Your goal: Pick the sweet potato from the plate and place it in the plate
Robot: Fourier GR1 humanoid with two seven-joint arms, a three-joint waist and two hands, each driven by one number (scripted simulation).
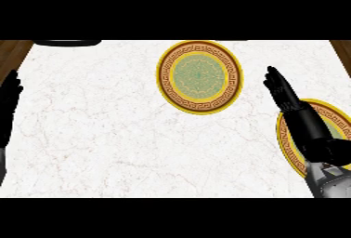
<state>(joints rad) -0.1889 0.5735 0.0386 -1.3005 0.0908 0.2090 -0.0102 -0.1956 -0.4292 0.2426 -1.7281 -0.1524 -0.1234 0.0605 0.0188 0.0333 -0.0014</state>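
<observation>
A gold-rimmed plate with a green middle lies bare at the far centre of the white marble counter. A second gold-rimmed plate lies at the right edge, partly covered by my right hand and arm. My right hand hangs over that plate's far left rim, fingers straight and pointing away from me, open. No sweet potato shows anywhere; my right hand and arm hide part of the right plate. My left hand rests open at the left edge, fingers up.
A dark flat object sits at the counter's far left edge. Brown wood shows past the counter's far corners. Bare marble stretches between the two hands.
</observation>
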